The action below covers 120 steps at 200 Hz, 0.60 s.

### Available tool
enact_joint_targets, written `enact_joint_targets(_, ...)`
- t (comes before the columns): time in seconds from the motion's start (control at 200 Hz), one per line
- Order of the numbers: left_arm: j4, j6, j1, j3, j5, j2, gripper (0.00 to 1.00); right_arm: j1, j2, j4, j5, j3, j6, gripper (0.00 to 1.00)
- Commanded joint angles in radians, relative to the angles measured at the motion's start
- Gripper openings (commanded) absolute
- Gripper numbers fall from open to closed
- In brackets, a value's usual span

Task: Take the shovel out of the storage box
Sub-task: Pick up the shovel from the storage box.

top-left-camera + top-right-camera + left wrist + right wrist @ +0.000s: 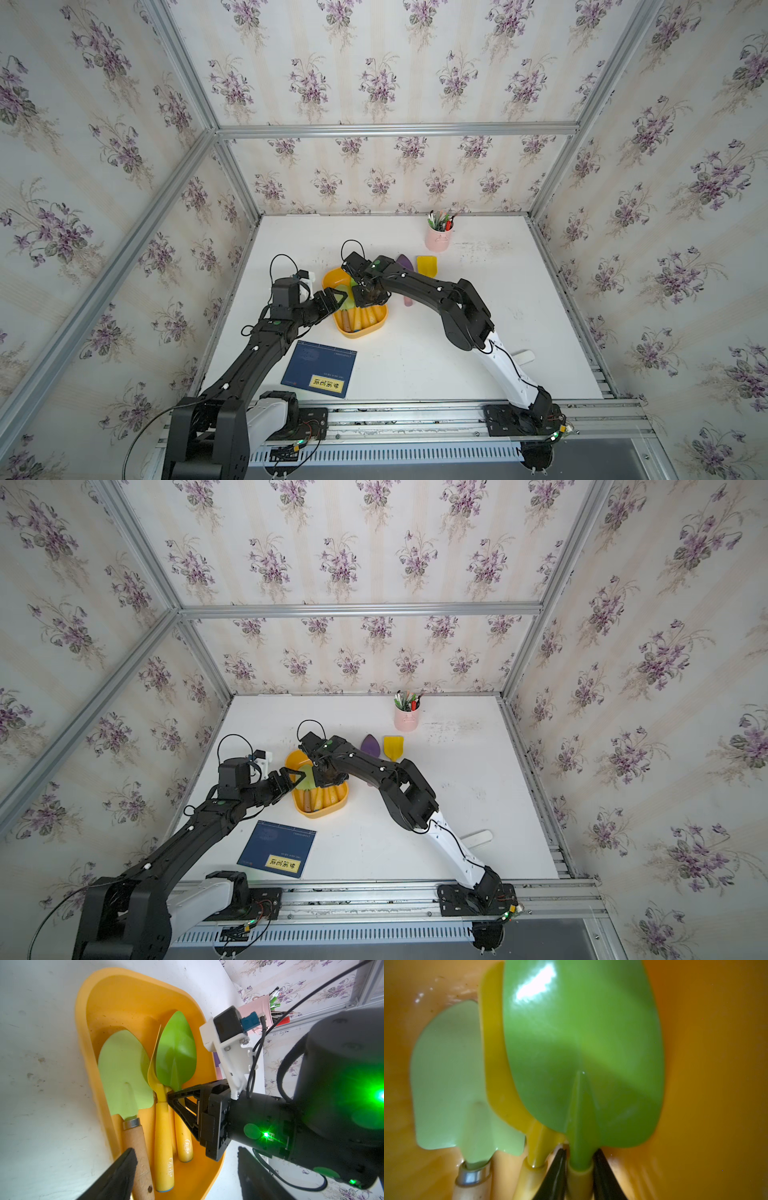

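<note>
— Where is the dark green shovel [176,1053]?

— Lying in the storage box [133,978], on the side nearest the right arm. Its long axis runs along the box's length. The blade points to the far end and the yellow handle to the near end, toward the robot.

— Anything next to it?

— A yellow shovel [163,1136] stands on its edge right against it. Past that is a pale green shovel [124,1072] with a wooden handle. All three lie roughly parallel, blades the same way.

— And the right gripper [580,1153]?

— It is down in the box. Its black fingers [554,1178] press on either side of the dark green shovel's neck, where blade meets handle, so it is clamped on it.

— The left gripper [337,297]?

— It is at the box's left rim with its fingers spread wide, holding nothing. Whether it touches the rim I cannot tell.

— What is outside the box?

— On the white surface [457,332], just beyond the box, a purple shovel [405,262] and a flat yellow shovel [427,266] lie side by side, blades toward the back wall. A pink pen cup [436,241] stands further back. A blue book [320,368] lies near the front.
</note>
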State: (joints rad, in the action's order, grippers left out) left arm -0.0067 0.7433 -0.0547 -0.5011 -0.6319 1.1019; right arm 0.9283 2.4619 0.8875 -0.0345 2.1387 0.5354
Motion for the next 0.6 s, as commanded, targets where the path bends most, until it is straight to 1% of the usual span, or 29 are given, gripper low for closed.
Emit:
enact_joint_targets(0.0,0.019,-0.005,-0.002,-0.008,-0.003,0.006,0.76,0.000,-0.008,0.011,-0.001,0.002,-0.009,0.22)
enact_joint_targets(0.25,0.044,0.008,-0.021,-0.018,-0.002,0.034,0.76,0.001,-0.078,0.006,-0.018,-0.001,-0.004,0.16)
enact_joint_targets(0.36,0.054,0.019,-0.026,-0.019,0.000,0.034,0.77,-0.002,-0.094,0.000,0.003,0.001,-0.012,0.12)
enact_joint_targets(0.475,0.148,0.099,-0.042,-0.003,-0.026,0.024,0.76,-0.006,-0.152,-0.026,0.013,-0.033,-0.010,0.09)
enact_joint_targets(0.595,0.282,0.216,-0.102,-0.016,-0.013,0.053,0.76,-0.028,-0.258,-0.052,0.023,-0.097,-0.006,0.08)
